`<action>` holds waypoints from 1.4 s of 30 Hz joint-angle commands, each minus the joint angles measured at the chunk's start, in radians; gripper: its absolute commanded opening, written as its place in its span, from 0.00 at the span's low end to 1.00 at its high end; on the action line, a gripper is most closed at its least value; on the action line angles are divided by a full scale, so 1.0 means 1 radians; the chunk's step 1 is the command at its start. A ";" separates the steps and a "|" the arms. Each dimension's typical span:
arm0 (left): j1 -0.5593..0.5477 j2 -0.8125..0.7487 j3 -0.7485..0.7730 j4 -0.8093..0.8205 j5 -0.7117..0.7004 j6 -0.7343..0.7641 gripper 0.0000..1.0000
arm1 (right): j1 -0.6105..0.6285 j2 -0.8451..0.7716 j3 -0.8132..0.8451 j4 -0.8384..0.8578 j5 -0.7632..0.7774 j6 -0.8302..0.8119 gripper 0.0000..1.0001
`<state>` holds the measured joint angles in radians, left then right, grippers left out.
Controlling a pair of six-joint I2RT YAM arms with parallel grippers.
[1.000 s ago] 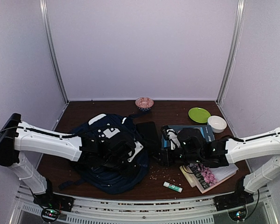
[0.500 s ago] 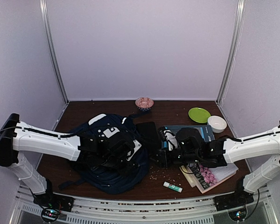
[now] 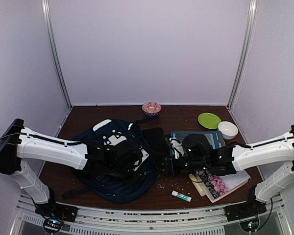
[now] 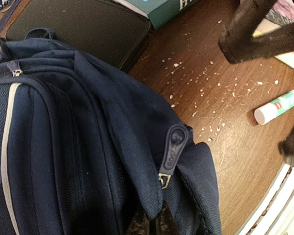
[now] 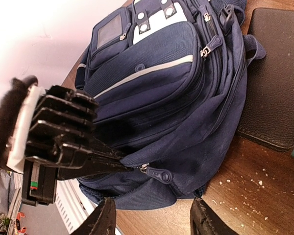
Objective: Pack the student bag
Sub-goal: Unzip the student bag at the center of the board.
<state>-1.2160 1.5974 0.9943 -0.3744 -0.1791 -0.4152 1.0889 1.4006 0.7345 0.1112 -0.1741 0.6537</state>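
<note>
A large navy-blue student bag point(image 5: 157, 73) of woven fabric lies slumped at centre left of the overhead view. It rests on a dark brown wooden counter point(image 4: 225, 147) speckled with pale crumbs. The bag has thin white stripes, white patches with round snaps, and several zip lines. A rounded, rubbery zip pull point(image 4: 172, 147) hangs at a loose fold on its lower right edge.

The left tool point(image 5: 130, 163), black and ribbed, is pinched closed on that fold of fabric, just beside the pull. The right tool point(image 5: 153, 203) hovers just right of the bag's edge. Its fingers are spread apart with nothing between them, near the left tool but not touching it.

A flat black case point(image 5: 274, 83) with a grainy, leather-like surface and rounded corners lies against the bag's upper right side. Beyond it is a teal book point(image 3: 210, 138). A booklet printed with pink flowers point(image 3: 216, 185) sits under the right arm at lower right.

A white and green glue stick point(image 4: 278, 106) lies alone on bare wood at lower centre, with open room around it. Along the far edge, well apart from the bag, stand a pink bowl point(image 3: 151, 107), a lime-green plate point(image 3: 209, 120) and a white bowl point(image 3: 228, 129).
</note>
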 commanded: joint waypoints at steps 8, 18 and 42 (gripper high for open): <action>0.007 -0.195 -0.067 -0.028 -0.100 -0.013 0.00 | 0.008 0.051 0.034 0.092 -0.061 0.030 0.52; 0.007 -0.423 -0.081 -0.053 -0.133 0.024 0.00 | 0.011 0.008 0.130 0.056 -0.083 -0.015 0.52; 0.007 -0.560 -0.080 -0.058 -0.147 0.062 0.00 | 0.086 0.199 0.457 -0.215 -0.021 -0.205 0.44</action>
<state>-1.2140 1.0752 0.8951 -0.5270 -0.2913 -0.3710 1.1713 1.5833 1.1408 -0.0864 -0.2253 0.4713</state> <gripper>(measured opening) 0.039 0.441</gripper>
